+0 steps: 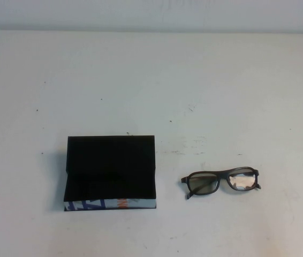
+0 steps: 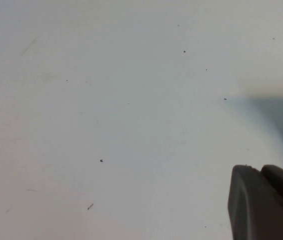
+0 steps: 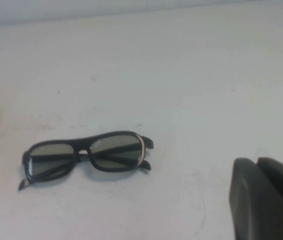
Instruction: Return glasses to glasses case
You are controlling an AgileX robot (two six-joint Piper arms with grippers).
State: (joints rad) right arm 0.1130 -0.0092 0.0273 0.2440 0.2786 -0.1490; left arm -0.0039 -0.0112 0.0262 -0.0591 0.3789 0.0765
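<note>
Two task things lie on the white table [image 1: 151, 80] in the high view. At about seven o'clock from the table's middle sits the glasses case [image 1: 110, 172], a black rectangular box with its lid swung open so the dark lining shows; its light front edge, printed in blue and orange, faces six o'clock. At about four o'clock from the middle, and at three o'clock from the case, lie the glasses [image 1: 221, 182], dark thick-framed, flat on the table, apart from the case with bare table between them. Their lenses look slightly tinted, and the temples seem folded behind the frame.

Neither arm shows in the high view. The left gripper [image 2: 266, 202] appears only as a dark fingertip part at the edge of the left wrist view, above bare speckled table; whether its fingers are spread or pressed together I cannot tell. The right gripper [image 3: 266, 197] likewise shows as a dark part in the corner of the right wrist view, off the table surface and well apart from the glasses [image 3: 87, 157]; I cannot tell its state either. It holds nothing visible.
</note>
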